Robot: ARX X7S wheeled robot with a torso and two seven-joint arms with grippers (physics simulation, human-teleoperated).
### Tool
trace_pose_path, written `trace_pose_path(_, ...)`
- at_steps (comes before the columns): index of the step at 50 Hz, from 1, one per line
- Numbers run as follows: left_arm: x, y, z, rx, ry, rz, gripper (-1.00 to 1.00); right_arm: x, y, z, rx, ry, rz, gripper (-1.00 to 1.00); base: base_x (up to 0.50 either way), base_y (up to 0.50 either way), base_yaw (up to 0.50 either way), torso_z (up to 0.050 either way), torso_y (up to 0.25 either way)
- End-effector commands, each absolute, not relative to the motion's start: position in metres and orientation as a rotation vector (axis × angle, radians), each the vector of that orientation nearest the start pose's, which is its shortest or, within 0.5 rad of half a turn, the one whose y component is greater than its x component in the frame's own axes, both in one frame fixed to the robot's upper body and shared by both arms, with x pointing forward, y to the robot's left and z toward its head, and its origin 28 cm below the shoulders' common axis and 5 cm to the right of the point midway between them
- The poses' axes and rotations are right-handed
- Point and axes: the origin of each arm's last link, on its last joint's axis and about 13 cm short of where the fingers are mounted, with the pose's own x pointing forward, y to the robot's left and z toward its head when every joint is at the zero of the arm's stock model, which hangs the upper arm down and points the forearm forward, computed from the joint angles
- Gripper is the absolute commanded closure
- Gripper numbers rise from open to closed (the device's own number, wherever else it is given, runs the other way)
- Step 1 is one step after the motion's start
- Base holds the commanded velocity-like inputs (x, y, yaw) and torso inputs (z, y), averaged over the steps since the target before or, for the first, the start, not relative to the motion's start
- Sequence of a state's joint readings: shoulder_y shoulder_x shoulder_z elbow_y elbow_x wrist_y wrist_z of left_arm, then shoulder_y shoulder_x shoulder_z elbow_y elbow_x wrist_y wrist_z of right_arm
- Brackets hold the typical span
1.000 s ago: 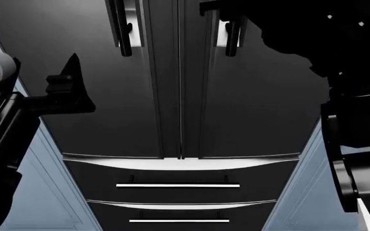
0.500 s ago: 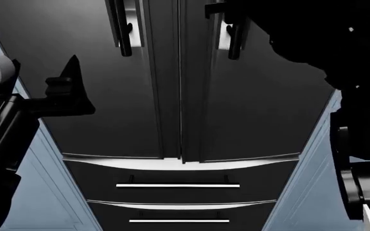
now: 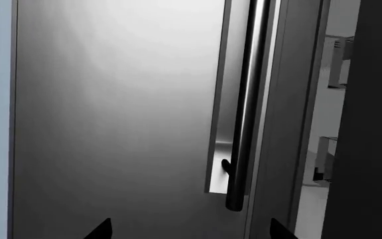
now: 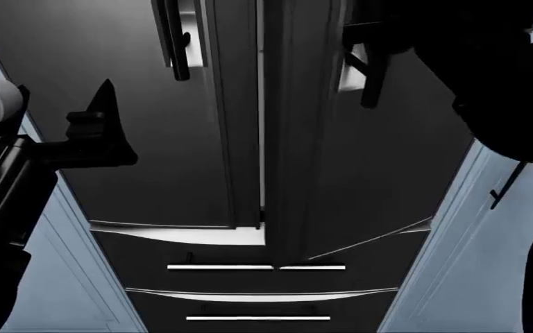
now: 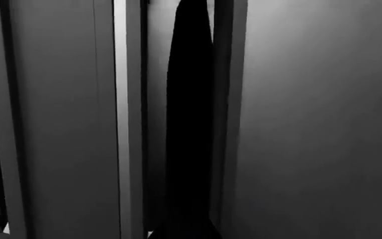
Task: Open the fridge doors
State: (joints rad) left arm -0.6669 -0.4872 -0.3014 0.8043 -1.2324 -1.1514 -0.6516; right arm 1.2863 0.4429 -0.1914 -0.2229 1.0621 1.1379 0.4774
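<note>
Task progress, fridge doors. The right fridge door (image 4: 377, 173) stands partly ajar: in the head view its lower edge swings out from the fridge front and overlaps the upper drawer handle (image 4: 220, 267), and a bright vertical slit shows along the centre seam. In the left wrist view the opening exposes clear door bins (image 3: 330, 159) behind the door's edge. The left fridge door (image 4: 137, 139) lies flush and closed, its bar handle (image 3: 244, 109) untouched.

The right gripper (image 4: 364, 41) sits at the right door's bar handle (image 4: 370, 76); in the right wrist view a dark finger fills the handle recess, so the gripper appears closed on that handle, though the contact itself is hidden in shadow. The left gripper (image 4: 100, 128) hangs apart from the left door, facing its handle, with its 2 fingertips (image 3: 101, 229) spread wide and holding nothing.

Judged state: roughly the 1st quarter done; the right door needs a wider swing and the left door has yet to be started.

Change over the preceding 1.0 s: the right door went from shut, through a slight crack at 0.5 s, to the present gap; its handle and the right arm shifted rightward and outward. The left arm has not moved.
</note>
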Motion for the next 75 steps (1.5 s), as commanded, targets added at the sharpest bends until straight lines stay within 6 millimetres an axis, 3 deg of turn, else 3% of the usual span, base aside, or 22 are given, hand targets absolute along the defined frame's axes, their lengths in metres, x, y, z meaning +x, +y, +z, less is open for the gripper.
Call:
trace_pose_path(1, 0.202, 0.254, 0.259, -0.105, -0.259, -0.056, -1.0, 0.235, -0.126, 0.361, 0.08, -0.523, 0.566, 1.0, 0.0, 0.0, 0.0, 0.015, 0.0)
trace_pose_path(24, 0.201, 0.253, 0.258, -0.098, -0.258, -0.061, -1.0, 0.187, -0.166, 0.346, 0.17, -0.797, 0.898, 1.0, 0.0, 0.0, 0.0, 0.001, 0.005)
trace_pose_path(34, 0.202, 0.252, 0.257, -0.097, -0.254, -0.064, -1.0, 0.173, -0.182, 0.341, 0.286, -0.873, 0.925, 1.0, 0.0, 0.0, 0.0, 0.001, 0.003)
trace_pose_path(44, 0.202, 0.253, 0.257, -0.094, -0.255, -0.064, -1.0, 0.157, -0.201, 0.338, 0.392, -1.011, 0.841, 1.0, 0.0, 0.0, 0.0, 0.0, 0.0)
trace_pose_path(53, 0.204, 0.252, 0.256, -0.092, -0.253, -0.069, -1.0, 0.154, -0.206, 0.337, 0.346, -1.031, 0.793, 1.0, 0.0, 0.0, 0.0, 0.0, 0.0)
trace_pose_path(54, 0.203, 0.252, 0.256, -0.093, -0.253, -0.069, -1.0, 0.155, -0.205, 0.336, 0.329, -1.016, 0.793, -1.0, 0.0, 0.0, 0.0, 0.0, 0.0)
trace_pose_path(66, 0.204, 0.252, 0.257, -0.098, -0.254, -0.071, -1.0, 0.166, -0.171, 0.343, 0.286, -0.665, 0.921, -1.0, 0.0, 0.0, 0.0, 0.0, 0.0)
trace_pose_path(75, 0.204, 0.253, 0.257, -0.101, -0.255, -0.071, -1.0, 0.171, -0.161, 0.353, 0.282, -0.579, 0.979, -1.0, 0.0, 0.0, 0.0, 0.0, 0.0)
